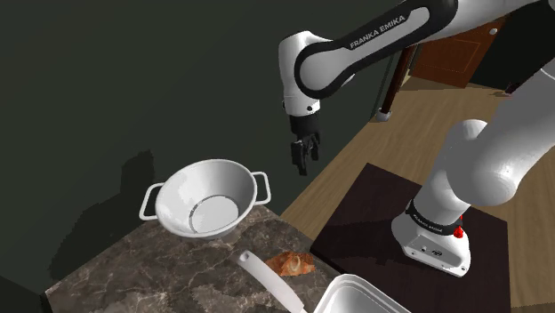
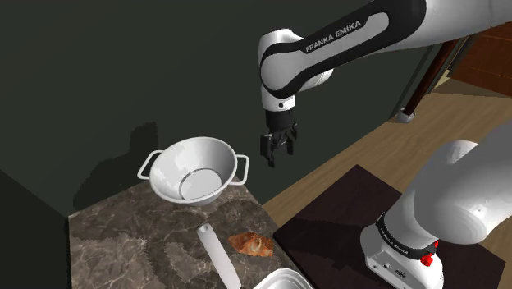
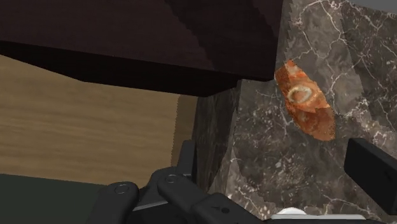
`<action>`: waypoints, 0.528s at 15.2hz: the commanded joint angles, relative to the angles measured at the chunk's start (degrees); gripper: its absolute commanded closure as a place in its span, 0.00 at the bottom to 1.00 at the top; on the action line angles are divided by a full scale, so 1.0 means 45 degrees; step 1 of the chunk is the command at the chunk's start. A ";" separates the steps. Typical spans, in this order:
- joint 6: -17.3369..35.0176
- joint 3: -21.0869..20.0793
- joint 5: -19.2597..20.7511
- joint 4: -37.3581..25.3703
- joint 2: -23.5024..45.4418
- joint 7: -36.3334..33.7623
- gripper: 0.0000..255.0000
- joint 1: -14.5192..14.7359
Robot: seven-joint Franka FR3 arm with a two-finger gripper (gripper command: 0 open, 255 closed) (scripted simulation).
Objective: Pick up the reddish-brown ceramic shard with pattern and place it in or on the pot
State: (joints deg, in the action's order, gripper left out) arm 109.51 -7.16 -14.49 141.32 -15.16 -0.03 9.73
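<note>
The claw [image 2: 277, 152] is spread, with nothing between its fingers, and points straight down. It hangs high, just off the counter [image 1: 169, 267] edge that faces the stand [image 1: 374, 213], over the strip of wood floor [image 1: 391, 151] between the two. I judge this a ready pose: the height keeps it clear of everything while the wrist view takes in the shard [image 3: 304, 100].

The shard lies flat, pattern up, close to that same edge, beside a white handle [image 1: 267, 276]. The reach is yet to come, inward over the counter and then down.

The pot [image 1: 182, 196] sits upright at the far corner by the dark wall, mouth open to receive.

The forearm comes in nearly level from above the stand, and the wrist folds sharply downward.
</note>
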 commanded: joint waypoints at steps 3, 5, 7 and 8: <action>0.0880 -0.0374 -0.1119 -0.0495 0.1777 -0.0137 0.00 0.0474; 0.1197 -0.0555 -0.1649 -0.0841 0.2622 -0.0163 0.00 0.0686; 0.1481 -0.0742 -0.2167 -0.1238 0.3472 -0.0176 0.00 0.0887; 0.1609 -0.0840 -0.2421 -0.1456 0.3899 -0.0179 0.00 0.0980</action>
State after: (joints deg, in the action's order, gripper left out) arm 116.11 -10.58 -24.17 135.67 0.39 -0.95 13.76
